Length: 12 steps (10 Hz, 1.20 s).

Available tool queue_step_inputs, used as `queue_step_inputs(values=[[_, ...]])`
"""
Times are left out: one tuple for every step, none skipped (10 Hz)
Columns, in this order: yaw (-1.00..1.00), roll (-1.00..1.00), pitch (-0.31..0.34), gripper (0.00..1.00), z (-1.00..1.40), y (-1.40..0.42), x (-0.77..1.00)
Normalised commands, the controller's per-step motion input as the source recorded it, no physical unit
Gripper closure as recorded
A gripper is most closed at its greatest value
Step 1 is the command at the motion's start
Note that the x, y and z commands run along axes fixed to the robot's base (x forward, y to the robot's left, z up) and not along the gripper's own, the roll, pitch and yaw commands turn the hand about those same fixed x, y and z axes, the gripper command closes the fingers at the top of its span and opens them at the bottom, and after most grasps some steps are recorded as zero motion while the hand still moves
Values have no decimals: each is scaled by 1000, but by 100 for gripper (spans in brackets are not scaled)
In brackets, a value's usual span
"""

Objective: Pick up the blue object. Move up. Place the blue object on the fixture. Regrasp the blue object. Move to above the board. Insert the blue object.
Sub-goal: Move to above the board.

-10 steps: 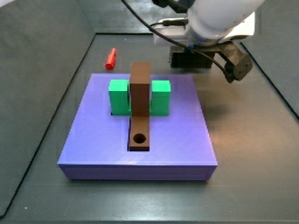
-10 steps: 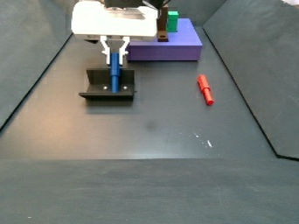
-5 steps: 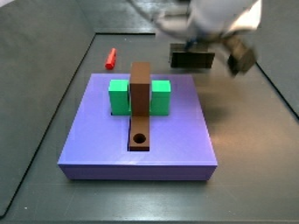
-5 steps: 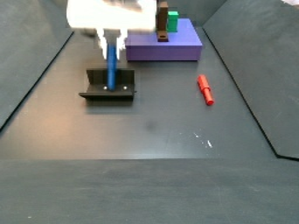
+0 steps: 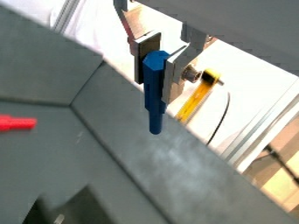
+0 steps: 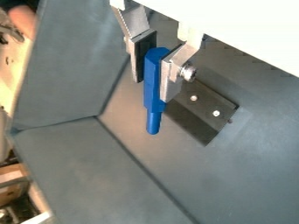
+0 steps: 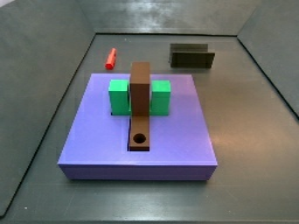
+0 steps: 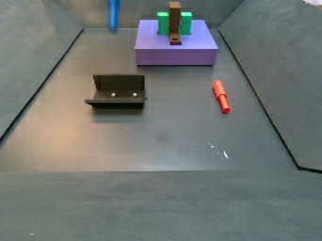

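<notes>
The end effector (image 5: 160, 58) is gripping the thin blue cylindrical peg (image 5: 155, 92) by its upper end between the flat silver fingers (image 6: 179, 63), high above the small dark U-shaped fixture (image 6: 205, 107). The fixture (image 8: 117, 91) is sitting empty, apart from the lavender-purple square board (image 7: 140, 131) and the red peg (image 8: 221, 96).

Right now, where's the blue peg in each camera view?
Wrist views: blue peg hangs clamped between the gripper fingers; likewise here, with the fixture on the floor behind it.
Side view: not in it; only the fixture, the board and the red peg show.
Side view: only its lower tip shows at the top edge, above the floor beside the board.
Shared landmark: the fixture.
</notes>
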Motion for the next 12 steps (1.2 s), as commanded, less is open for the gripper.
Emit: queue_step_inputs(values=[[26, -13, 69, 100, 785, -12, -11], [33, 3, 74, 100, 424, -16, 14], [40, 7, 81, 100, 223, -22, 38], [-84, -1000, 101, 100, 296, -1400, -835], [-83, -1000, 98, 100, 284, -1400, -848], [-68, -1000, 81, 100, 297, -1400, -913], [-65, -1000, 86, 100, 276, -1400, -927], [-57, -1000, 90, 100, 277, -1400, -914], [-52, -1000, 90, 100, 279, -1400, -924], [-41, -1000, 85, 100, 107, -570, -419], [-39, -1000, 81, 100, 49, -323, -261], [-31, -1000, 78, 100, 29, -106, -113]])
